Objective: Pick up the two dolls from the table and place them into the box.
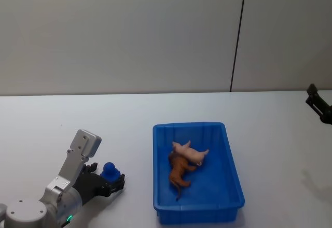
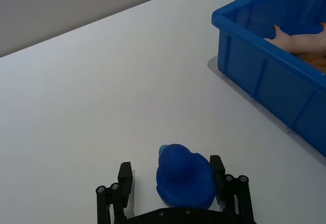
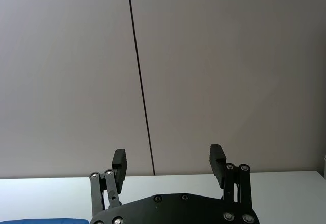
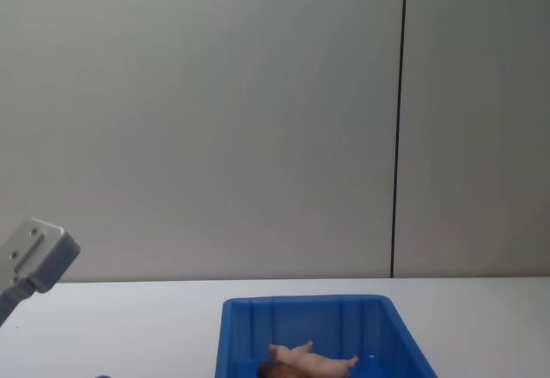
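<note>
Both dolls lie inside the blue box (image 1: pixel 197 126), touching each other. The pale pink doll (image 1: pixel 190 153) rests on its side toward the far end, and the reddish-brown doll (image 1: pixel 179 172) lies just in front of it. In the left wrist view the pink doll (image 2: pixel 300 39) shows above the box wall (image 2: pixel 265 76). My left gripper (image 1: pixel 109 179) sits low on the table left of the box, open, its fingers on either side of a small blue toy (image 2: pixel 183 175). My right gripper (image 1: pixel 319 103) hangs raised at the far right, open with nothing in it (image 3: pixel 168 158).
The small blue toy (image 1: pixel 110 170) stands on the white table (image 1: pixel 62 119) about a hand's width left of the box. A grey wall with a dark vertical seam (image 1: pixel 237 36) runs behind the table.
</note>
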### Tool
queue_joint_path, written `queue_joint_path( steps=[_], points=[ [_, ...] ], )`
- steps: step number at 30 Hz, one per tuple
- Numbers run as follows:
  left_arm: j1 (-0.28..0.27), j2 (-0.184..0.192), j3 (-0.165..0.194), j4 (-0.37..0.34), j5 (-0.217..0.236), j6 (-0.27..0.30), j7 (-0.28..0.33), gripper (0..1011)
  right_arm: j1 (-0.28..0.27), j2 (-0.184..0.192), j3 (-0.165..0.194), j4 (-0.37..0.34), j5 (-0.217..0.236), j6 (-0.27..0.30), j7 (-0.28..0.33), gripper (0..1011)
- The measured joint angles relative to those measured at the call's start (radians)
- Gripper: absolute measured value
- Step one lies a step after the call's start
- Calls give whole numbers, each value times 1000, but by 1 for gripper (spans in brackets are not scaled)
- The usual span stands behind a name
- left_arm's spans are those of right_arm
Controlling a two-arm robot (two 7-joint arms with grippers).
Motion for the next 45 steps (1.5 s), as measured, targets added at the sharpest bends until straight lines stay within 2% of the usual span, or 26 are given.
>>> queue_joint_path(
  steps=[28,32,39,45],
  points=[
    [0,0,0,3,6,5,4,816,0,0,0,0,0,0,0,1001],
    [2,-1,-2,4,-5,0,7,795,0,0,0,0,0,0,0,1001],
    [6,-2,-13,4,-52,-27,25,748,0,0,0,0,0,0,0,1001],
    [7,-3,-18,-1,-74,-41,34,661,0,0,0,0,0,0,0,1001]
  ],
)
